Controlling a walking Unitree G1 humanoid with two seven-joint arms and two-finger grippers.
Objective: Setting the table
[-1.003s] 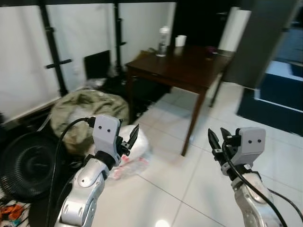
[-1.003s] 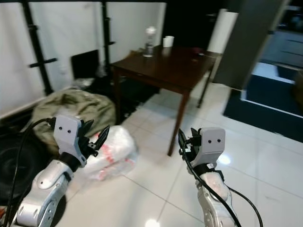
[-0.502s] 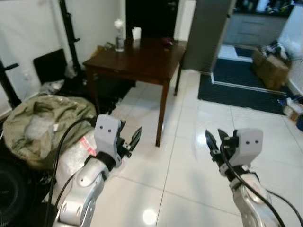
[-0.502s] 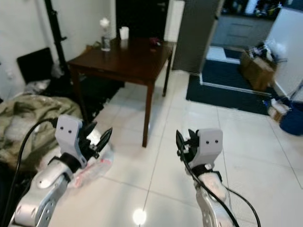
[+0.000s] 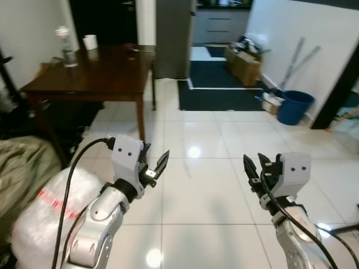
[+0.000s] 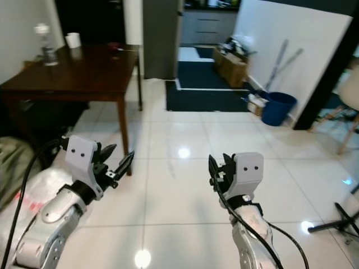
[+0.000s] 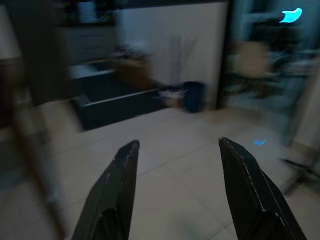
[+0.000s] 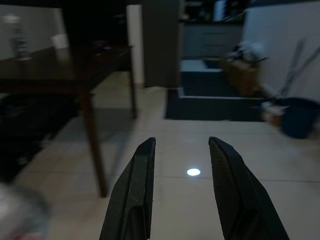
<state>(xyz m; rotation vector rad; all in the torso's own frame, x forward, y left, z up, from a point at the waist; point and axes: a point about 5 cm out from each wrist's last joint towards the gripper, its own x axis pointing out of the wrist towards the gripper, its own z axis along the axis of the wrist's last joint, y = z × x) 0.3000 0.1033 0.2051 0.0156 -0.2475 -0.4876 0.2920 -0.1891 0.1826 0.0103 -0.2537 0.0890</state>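
A dark wooden table (image 5: 95, 75) stands at the far left of the room. On its far end are a clear bottle (image 5: 67, 48), a white cup (image 5: 90, 42) and a small pink item (image 5: 130, 48). My left gripper (image 5: 157, 154) is held up over the white tiled floor, open, with nothing between its fingers (image 7: 114, 195). My right gripper (image 5: 253, 159) hovers at the same height on the right, also open and holding nothing; along its fingers (image 8: 136, 192) I see the table's near leg (image 8: 94, 145).
A white plastic bag (image 5: 47, 210) and an olive bag (image 5: 19, 168) lie on the floor at my left. A dark mat (image 5: 219, 95), a cardboard box (image 5: 244, 63), a blue bucket (image 5: 294, 106) and a grey cabinet (image 5: 174, 33) stand farther off. Glossy tiles stretch ahead.
The whole view has swung to the right: the table slid to the left and the mat, box and bucket came into sight. Both grippers keep the same open pose.
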